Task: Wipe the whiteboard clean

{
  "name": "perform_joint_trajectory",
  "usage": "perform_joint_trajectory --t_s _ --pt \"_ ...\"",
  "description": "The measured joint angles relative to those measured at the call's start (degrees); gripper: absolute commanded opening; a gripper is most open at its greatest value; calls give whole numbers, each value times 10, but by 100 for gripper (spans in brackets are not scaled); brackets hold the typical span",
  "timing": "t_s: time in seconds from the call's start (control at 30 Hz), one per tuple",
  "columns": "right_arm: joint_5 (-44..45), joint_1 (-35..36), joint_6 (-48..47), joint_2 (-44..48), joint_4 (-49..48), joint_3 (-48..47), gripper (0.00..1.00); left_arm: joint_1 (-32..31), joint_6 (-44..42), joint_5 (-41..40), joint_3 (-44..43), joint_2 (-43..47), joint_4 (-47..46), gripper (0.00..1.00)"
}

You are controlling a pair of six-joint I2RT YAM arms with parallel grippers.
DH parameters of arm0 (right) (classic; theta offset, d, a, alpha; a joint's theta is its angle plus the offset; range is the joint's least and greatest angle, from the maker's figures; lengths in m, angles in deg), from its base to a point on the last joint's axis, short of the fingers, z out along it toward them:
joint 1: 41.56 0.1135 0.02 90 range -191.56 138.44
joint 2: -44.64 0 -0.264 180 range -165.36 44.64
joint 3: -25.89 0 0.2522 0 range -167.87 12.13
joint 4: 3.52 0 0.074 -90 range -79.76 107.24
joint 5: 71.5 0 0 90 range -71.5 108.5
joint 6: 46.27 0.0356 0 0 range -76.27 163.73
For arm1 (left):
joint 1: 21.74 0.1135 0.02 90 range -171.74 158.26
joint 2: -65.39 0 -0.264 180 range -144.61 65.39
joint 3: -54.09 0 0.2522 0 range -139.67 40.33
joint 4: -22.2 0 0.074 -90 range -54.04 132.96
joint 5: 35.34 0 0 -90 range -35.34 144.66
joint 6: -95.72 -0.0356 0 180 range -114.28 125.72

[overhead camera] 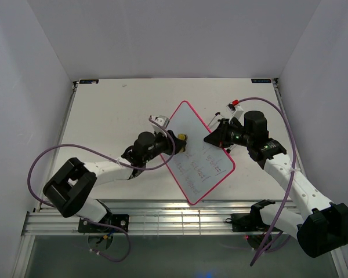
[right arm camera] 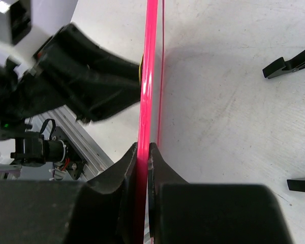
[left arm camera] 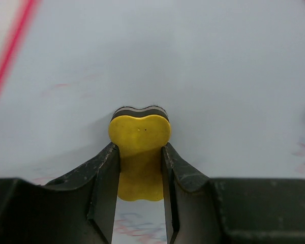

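Centrally above the white table (overhead camera: 104, 116) is the whiteboard (overhead camera: 198, 153), a glossy white rectangle with rounded corners and a thin pink-red frame. In the top view it is turned like a diamond, with one corner pointing to 12 o'clock and another to 6 o'clock. Faint pinkish and bluish writing covers the half of the board toward 5 o'clock; the half toward 11 o'clock looks plain white.

From the board's 9 o'clock side the left gripper (overhead camera: 175, 141) reaches over the frame. Its jaws are clamped on the waist of a small yellow peanut-shaped eraser (left arm camera: 140, 152). The eraser's dark pad faces the white surface, and whether it presses on it cannot be told. Pale traces of writing show at 6 o'clock and at 3 o'clock of the eraser in the left wrist view.

At the board's 2 o'clock edge the right gripper (right arm camera: 142, 147) has its jaws closed on the pink-red frame, which runs edge-on up the middle of the right wrist view. That edge is lifted off the table.

Two small black feet (right arm camera: 290, 60) lie on the table at 3 o'clock of the frame in that view, apart from the board.
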Motion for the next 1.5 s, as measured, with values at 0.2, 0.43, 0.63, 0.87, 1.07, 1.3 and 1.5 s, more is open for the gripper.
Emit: perform_joint_trajectory --t_s 0.2,0.43,0.63,0.87,1.07,1.3,1.5 --pt "-13 0 -4 0 -9 0 8 -92 -5 -2 -1 37 -37 3" --pt "-21 3 -4 0 -25 0 8 34 3 7 -21 12 -26 3" --pt "-16 6 12 0 -29 2 8 129 0 12 -54 -54 -22 2" --pt "-6 7 14 -1 -25 7 8 86 -30 1 -52 -44 -19 2" --pt "-10 12 15 -15 -23 7 8 -99 -56 -25 9 42 -35 3" --pt "-43 29 10 -22 -53 7 8 -201 -54 -30 54 91 -57 6" --pt "-29 29 11 -22 -64 7 8 -23 -24 -45 44 90 -22 5"
